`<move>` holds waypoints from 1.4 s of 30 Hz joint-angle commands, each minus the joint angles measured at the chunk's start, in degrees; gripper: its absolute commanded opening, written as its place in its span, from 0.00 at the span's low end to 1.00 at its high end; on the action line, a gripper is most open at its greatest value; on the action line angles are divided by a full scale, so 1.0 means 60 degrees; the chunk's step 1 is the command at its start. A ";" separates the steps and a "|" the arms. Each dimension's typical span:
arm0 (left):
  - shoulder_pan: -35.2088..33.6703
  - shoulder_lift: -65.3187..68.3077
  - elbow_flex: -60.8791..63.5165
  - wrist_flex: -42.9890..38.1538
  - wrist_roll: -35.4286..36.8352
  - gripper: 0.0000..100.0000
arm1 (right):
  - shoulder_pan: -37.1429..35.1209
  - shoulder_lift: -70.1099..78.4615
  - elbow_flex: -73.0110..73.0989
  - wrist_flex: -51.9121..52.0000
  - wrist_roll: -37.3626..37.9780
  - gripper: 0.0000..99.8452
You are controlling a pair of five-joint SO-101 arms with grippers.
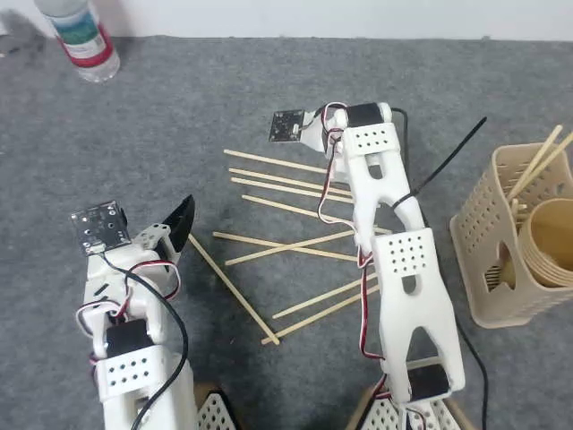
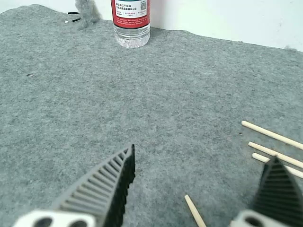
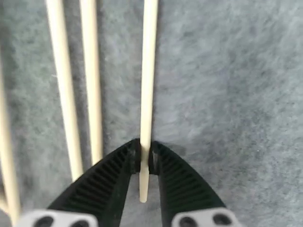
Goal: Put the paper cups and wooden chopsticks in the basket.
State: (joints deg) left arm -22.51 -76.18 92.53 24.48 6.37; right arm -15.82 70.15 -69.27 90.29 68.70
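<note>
Between the right pincer's [image 3: 144,158] ribbed black fingers I see one wooden chopstick [image 3: 147,71], pinched close to its end; the jaws stand narrow, shut against the stick. Two more sticks [image 3: 90,75] lie just beside it, roughly parallel. I cannot tell whether the held stick is lifted off the surface.

From the high view, the loose chopsticks [image 1: 269,244] are scattered mid-table, some crossing, partly under the right arm. The basket [image 1: 488,224], beige with slotted walls, stands at the table's right edge, well apart from the scatter. A stack of paper cups [image 1: 551,237] sits inside it, and a few sticks [image 1: 537,166] lean out of its top.

The left pincer [image 2: 203,156] hangs wide open over bare cloth, nothing between its fingers. One stick end [image 2: 194,210] lies near it, not touching.

Surface: grey felt mat [image 1: 179,116], fuzzy, covering the whole table. A clear water bottle [image 1: 82,36] with a red label stands at the far left corner. A black cable [image 1: 448,157] runs from the right arm toward the basket. Behind the mat's far edge, a plain white wall [image 2: 236,19].
</note>
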 commanded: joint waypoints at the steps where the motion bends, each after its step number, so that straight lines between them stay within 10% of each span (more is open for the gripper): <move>1: 0.0059 -0.0117 -0.0066 -0.0176 0.0073 0.39 | -0.0227 0.0418 -0.0278 0.0901 0.0132 0.01; 20: 0.0059 -0.0117 -0.0066 -0.0205 0.0073 0.39 | -0.0007 -0.0095 -0.4498 0.2132 -0.3136 0.01; 31: 0.0059 -0.0117 -0.0066 -0.0205 0.0059 0.39 | 0.2073 -0.4095 -0.4410 0.2190 -0.6139 0.01; 42: 0.0059 -0.0117 -0.0066 -0.0205 0.0059 0.39 | 0.2293 -1.0586 0.1319 0.2059 -0.6418 0.01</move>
State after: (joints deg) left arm -22.51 -76.18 92.53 24.48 6.37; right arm -1.67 19.08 -67.60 100.66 31.16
